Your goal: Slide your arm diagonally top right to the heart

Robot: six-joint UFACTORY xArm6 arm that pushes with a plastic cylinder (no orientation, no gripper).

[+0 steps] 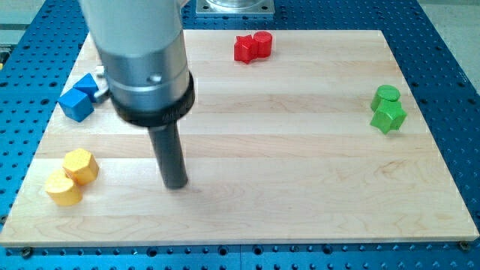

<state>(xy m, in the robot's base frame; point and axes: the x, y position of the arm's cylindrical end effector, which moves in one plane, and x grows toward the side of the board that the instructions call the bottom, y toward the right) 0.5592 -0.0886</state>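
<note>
My tip [176,185] rests on the wooden board [300,172] at the view's lower left of centre, touching no block. Two yellow blocks lie to its left near the board's left edge. One is a hexagon [81,165]. The other, lower one [64,188] looks like a heart, though its shape is hard to make out. The two yellow blocks touch each other. The tip stands about a rod's length to the right of the hexagon.
A blue cube [76,103] and a second blue block [89,84] sit at the left edge, just left of the arm's body. A red star-like block [244,49] and a red cylinder [262,43] touch at the top. A green cylinder [387,96] and a green star-like block [388,116] touch at the right.
</note>
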